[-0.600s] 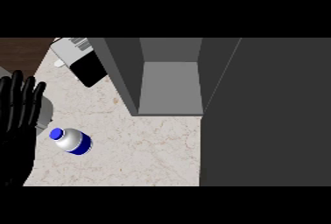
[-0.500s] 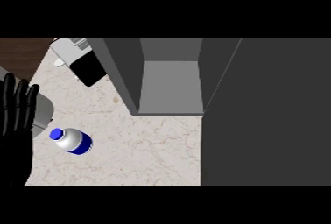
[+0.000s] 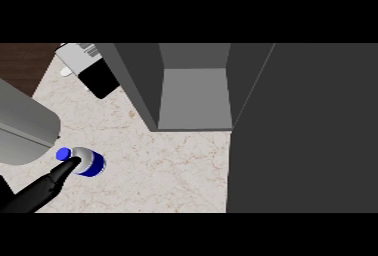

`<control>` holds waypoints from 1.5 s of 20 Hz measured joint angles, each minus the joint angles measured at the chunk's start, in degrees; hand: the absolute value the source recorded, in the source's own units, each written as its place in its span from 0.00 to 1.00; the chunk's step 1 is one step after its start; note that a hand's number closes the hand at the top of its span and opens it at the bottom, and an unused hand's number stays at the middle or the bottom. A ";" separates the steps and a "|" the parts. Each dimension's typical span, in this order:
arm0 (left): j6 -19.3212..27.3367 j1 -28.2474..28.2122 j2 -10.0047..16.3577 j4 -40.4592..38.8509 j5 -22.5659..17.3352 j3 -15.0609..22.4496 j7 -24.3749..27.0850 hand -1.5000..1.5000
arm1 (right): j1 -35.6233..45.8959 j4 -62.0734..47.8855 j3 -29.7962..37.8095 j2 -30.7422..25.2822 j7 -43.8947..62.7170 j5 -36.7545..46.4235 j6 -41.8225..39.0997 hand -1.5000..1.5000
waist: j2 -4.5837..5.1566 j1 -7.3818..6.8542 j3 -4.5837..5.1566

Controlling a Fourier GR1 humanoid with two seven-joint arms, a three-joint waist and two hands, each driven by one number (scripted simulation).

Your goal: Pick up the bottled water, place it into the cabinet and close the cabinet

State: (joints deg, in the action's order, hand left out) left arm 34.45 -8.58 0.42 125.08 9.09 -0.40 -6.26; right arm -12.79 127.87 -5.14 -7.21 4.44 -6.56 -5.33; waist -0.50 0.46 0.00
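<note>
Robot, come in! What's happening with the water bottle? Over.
Left robot hand reaching over bottled water, fingers straight; right robot hand out of view. Bottled water on counter, not lifted. Cabinet open, nothing between.

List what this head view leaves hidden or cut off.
- Right hand: outside the head view.
- Left hand: partly off the lower left corner; whether it grips the bottled water is unclear.
- Cabinet: its far part runs past the top edge.
</note>
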 measured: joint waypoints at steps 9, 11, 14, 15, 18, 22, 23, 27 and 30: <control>19.66 -6.31 -0.36 5.14 14.33 20.61 -5.93 0.00 | -12.03 10.28 -0.81 -1.13 2.12 -4.84 -4.09 0.00 | 0.21 0.15 -0.05; 21.49 -7.44 -0.38 6.11 17.53 24.10 -7.16 0.00 | -13.38 10.33 0.00 -1.29 1.41 -4.89 -5.05 0.00 | 0.25 0.06 -0.06; 24.05 -8.68 -0.40 5.81 20.65 28.24 -7.62 0.00 | -16.35 10.80 -0.41 -0.95 0.01 -4.73 -6.14 0.00 | 0.25 0.11 -0.05; 24.72 -8.89 -0.40 5.89 21.99 29.41 -8.44 0.00 | -17.11 10.91 -0.04 -0.97 -0.38 -4.78 -6.52 0.00 | 0.27 0.14 -0.06; 26.05 -10.57 -0.41 6.43 24.74 31.82 -9.32 0.00 | -19.82 11.44 -0.41 -0.72 -1.53 -4.69 -7.39 0.00 | 0.25 0.19 -0.05; 26.49 -11.15 -0.41 6.19 26.08 31.91 -10.51 0.00 | -23.39 11.75 0.11 -0.96 -4.43 -4.56 -9.54 0.00 | 0.26 0.30 -0.03; 26.54 -11.37 -0.41 6.37 26.08 31.63 -10.65 0.00 | -24.31 11.90 0.33 -1.01 -4.91 -4.54 -9.86 0.00 | 0.25 0.33 -0.02; 27.68 -9.54 -0.41 3.59 24.21 30.15 -10.49 0.00 | -27.32 12.08 -0.06 -0.88 -7.48 -4.27 -11.52 0.00 | 0.29 0.45 0.02; 28.24 -10.08 -0.10 2.72 21.82 28.60 -10.17 0.00 | -28.56 11.98 1.05 -1.02 -8.76 -4.24 -12.38 0.00 | 0.30 0.31 0.04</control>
State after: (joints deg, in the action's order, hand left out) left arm 62.69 -18.67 0.32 127.81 30.91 28.20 -16.43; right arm -41.35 139.85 -4.08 -8.23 -4.32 -10.80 -17.71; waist -0.20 0.77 0.04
